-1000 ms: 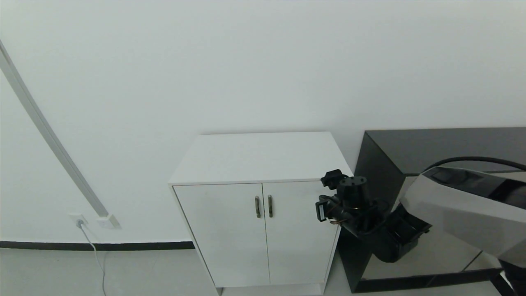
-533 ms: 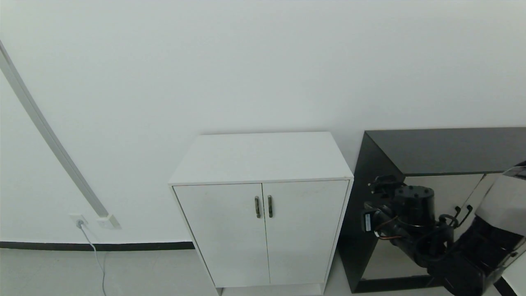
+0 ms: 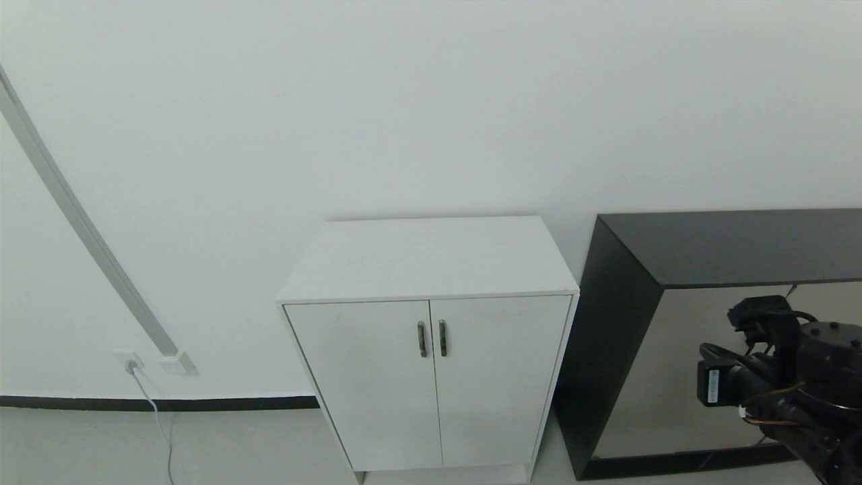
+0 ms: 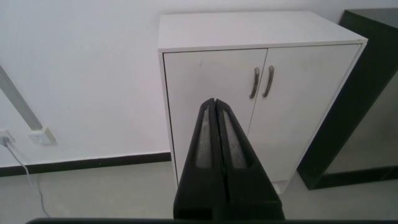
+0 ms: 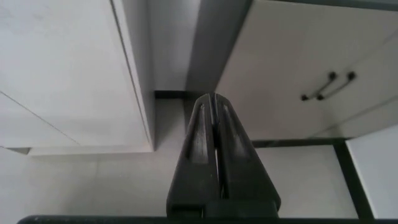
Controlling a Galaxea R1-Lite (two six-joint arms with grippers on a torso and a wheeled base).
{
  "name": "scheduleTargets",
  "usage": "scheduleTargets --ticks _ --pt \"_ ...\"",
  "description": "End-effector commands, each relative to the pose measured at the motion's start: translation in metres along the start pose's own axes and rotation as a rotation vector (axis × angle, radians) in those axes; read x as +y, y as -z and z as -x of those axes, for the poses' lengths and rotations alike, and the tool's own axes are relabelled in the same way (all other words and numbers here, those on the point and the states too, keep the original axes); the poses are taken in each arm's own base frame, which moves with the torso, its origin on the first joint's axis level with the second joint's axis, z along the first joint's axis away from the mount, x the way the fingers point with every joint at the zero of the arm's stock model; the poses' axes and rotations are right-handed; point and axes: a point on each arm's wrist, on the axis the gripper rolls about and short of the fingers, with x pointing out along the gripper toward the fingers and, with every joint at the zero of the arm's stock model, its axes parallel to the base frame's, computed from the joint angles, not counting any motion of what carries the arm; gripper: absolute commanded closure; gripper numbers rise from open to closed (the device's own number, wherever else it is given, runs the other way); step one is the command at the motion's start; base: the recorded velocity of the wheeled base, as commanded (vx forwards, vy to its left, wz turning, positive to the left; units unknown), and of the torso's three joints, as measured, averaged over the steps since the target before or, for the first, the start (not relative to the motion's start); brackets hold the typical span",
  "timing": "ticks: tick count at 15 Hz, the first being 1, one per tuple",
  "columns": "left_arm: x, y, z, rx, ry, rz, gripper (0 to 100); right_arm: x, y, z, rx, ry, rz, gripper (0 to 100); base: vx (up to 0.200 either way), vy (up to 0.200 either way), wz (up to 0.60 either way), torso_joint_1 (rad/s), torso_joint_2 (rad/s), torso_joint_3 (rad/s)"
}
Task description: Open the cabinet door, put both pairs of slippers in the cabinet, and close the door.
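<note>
- Head view: white cabinet [image 3: 431, 323] stood closed beside a black table [image 3: 727, 246].
- Left gripper [image 4: 214, 102] faced it, fingers pressed together.
- Right gripper [image 5: 214, 98] had fingers pressed together.

From the head: looks forward and down from above cabinet [image 3: 424, 259] height, well back. Takes in cabinet top, both doors, wall [image 3: 431, 101], a strip of floor [image 3: 81, 444] and black unit [image 3: 734, 246] at right.

From the left wrist: looks out along left gripper [image 4: 215, 102], slightly downward from just above cabinet top, nearer than the head. Shares cabinet top, doors, handles [image 4: 262, 82], wall and black unit edge with the head.

From the right wrist: looks out along right gripper [image 5: 213, 96], close to pale panels and a dark strip [image 5: 217, 43]. Shows a handle pair [image 5: 328, 86]; cannot tell whether the cabinet's own.
</note>
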Motion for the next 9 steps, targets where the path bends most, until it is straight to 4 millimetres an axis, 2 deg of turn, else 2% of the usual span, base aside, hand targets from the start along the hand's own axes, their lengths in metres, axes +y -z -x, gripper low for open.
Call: scheduleTargets --ticks 1,2,5,9 --pt "0.0 0.0 0.0 0.0 0.0 0.0 100 -0.012 0.0 0.025 -0.03 0.012 -0.012 100 0.0 0.0 0.0 0.0 0.0 0.0" --pt "0.0 0.0 0.0 0.001 0.0 -0.001 100 -0.014 0.0 0.028 -0.031 0.012 -0.008 100 0.0 0.0 0.0 0.0 0.0 0.0" --pt "0.0 0.0 0.0 0.0 0.0 0.0 100 -0.024 0.01 0.056 -0.035 0.013 0.023 100 0.0 0.0 0.0 0.0 0.0 0.0" --pt "0.0 0.0 0.0 0.0 0.0 0.0 100 -0.036 0.012 0.083 -0.025 0.021 0.024 100 0.0 0.0 0.0 0.0 0.0 0.0"
